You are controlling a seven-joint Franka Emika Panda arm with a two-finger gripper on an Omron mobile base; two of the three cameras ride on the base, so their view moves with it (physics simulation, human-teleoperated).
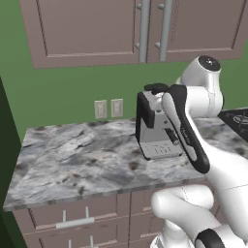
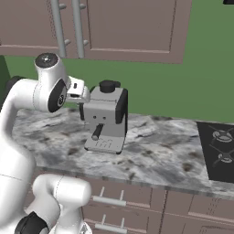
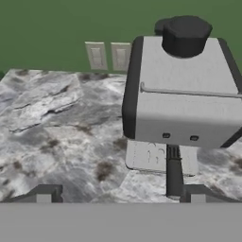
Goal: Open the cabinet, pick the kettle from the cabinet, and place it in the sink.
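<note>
Your claw (image 3: pixel 120 198) stands wide and empty, its two dark tips spread low over the marble desk (image 3: pixel 56 123) and pointed at the coffee machine (image 3: pixel 184 94) — not at anything the task names. In the right base view the claw (image 2: pixel 81 97) hangs just beside the machine's left flank, at about the height of its top.

The relation that matters runs upward: the cabinet (image 2: pixel 123 27) hangs on the green wall above the desk, both doors shut, and its two long silver bar handles (image 2: pixel 68 27) stand vertical, side by side, above and a little left of the claw. From the left base view the same handles (image 1: pixel 154 29) sit directly over the machine (image 1: pixel 157 128). Reaching one likely means lifting and closing across the bar's width, not along it.

The kettle is presumably behind those shut doors — unseen. The stove top (image 2: pixel 219 146) lies well to the right.
</note>
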